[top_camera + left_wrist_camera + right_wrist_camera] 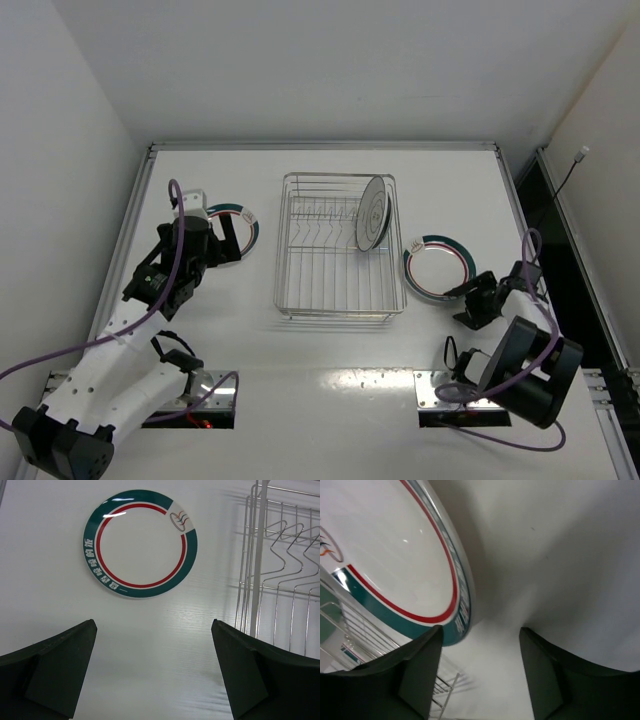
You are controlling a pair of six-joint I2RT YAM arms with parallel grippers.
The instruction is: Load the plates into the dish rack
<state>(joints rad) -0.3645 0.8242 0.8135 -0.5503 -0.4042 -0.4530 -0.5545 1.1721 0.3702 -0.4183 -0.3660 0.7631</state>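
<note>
**Two Plates Racked, Two Flat on the Counter**

The rectangular silver wire dish rack (340, 250) sat at the middle of the white counter (330, 390). A round white ceramic plate with a grey motif (373, 212), and another close behind it, stood on edge among the upright tines in the rack's far right part, leaning a little.

A third round white plate with a dark green and red rim band (140, 543) lay flat on the counter to the left of the rack, near it but apart. A matching green-and-red banded plate (438, 265) lay flat on the counter just to the right of the rack, beside its near right corner.

The left gripper (154, 625) was over the counter at the left plate. Its jaws were spread wide and nothing was between them. In its wrist view the plate lay ahead of the fingertips, with the rack's side wall off to the right. From above, the gripper covered part of that plate.

The right gripper (481, 630) was low at the near right rim of the right plate. Its jaws stood apart with the plate's rim reaching in between them. The plate's banded edge sat just past one fingertip; whether it touched could not be told.
</note>
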